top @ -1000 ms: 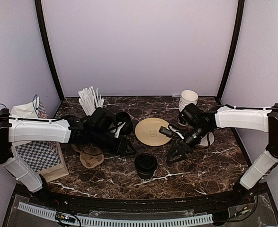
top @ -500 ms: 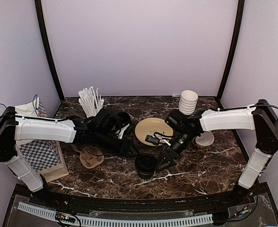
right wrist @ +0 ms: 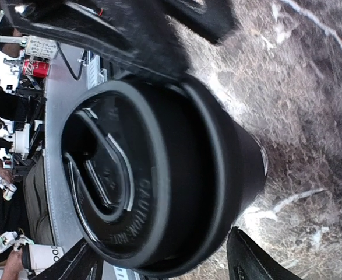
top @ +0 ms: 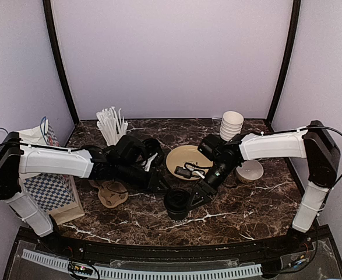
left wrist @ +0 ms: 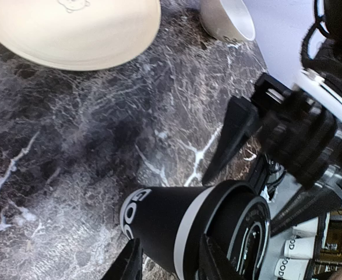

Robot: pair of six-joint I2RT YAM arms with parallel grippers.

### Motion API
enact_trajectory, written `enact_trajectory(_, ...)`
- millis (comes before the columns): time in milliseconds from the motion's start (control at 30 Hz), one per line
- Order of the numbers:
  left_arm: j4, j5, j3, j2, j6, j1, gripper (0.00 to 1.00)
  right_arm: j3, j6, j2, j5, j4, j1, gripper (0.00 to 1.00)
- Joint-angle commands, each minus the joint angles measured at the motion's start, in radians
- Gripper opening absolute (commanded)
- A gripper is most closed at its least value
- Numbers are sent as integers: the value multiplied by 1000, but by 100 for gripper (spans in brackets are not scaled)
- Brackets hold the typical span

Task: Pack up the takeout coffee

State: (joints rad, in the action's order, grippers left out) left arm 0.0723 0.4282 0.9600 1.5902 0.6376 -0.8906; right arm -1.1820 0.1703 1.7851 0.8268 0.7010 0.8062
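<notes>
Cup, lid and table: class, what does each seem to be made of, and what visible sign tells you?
Cup: probably paper, matte black with printed white lettering.
Lid: likely plastic, glossy black, with raised moulded CAUTION lettering.
Table: looks like polished dark marble with white veins; could be a laminate.

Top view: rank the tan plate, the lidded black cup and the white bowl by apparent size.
Largest: the tan plate, clearly.
Then the lidded black cup and the white bowl: about alike, unranked; the cup's lid is nearer the camera.
</notes>
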Motion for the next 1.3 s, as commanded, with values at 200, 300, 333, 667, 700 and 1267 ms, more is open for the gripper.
enact_trajectory(200, 151, -72, -105, -25, 5, -22, 29, -1, -72, 123, -561, -59, -2, 72)
enact_trajectory(300, 183, -80, -103, -22, 9, -26, 26, -30, -56, 130, -621, -43, -5, 72)
enact_trajectory(333, 183, -80, -103, -21, 9, -28, 25, -51, -43, 129, -605, -29, -9, 71)
enact_trajectory(667, 38, -34, 13, -109, -2, -45, 40, -135, 156, -54, -189, 116, -48, 76)
enact_trajectory(700, 29, -36, 27, -116, -1, -45, 44, -143, 169, -68, -177, 133, -48, 77)
enact_trajectory(1267, 118, -171, 106, -143, -105, -44, 54, -236, 204, -66, -215, 177, -50, 74)
